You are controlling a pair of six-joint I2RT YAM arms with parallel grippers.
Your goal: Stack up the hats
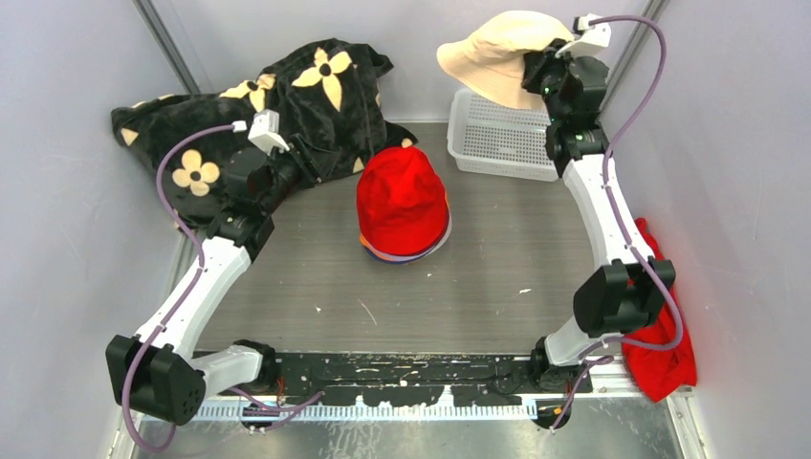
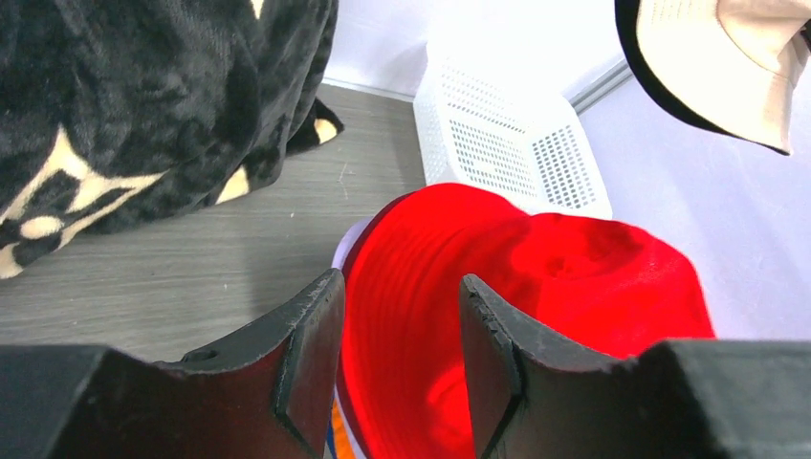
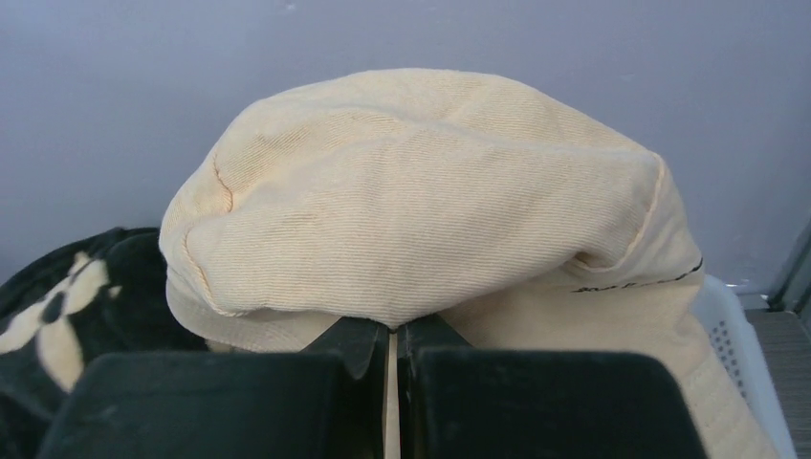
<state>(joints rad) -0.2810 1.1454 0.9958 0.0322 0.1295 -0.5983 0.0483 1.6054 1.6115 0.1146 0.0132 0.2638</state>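
Twill cream hat (image 3: 421, 191), red hat (image 1: 403, 196) possibly ribbed

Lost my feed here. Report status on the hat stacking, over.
Left jaws open, empty, near black blanket. Right jaws shut on cream hat, aloft near white basket. Stack mid-table, red hat topmost. Nothing in the way.

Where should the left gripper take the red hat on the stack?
Probably best to pinch the domed crown of the red hat on its left flank, coming in low from the left, where the left gripper stands open. The crown bulges up as soft cloth, while its brim lies flat on the hats below, hard to take alone.
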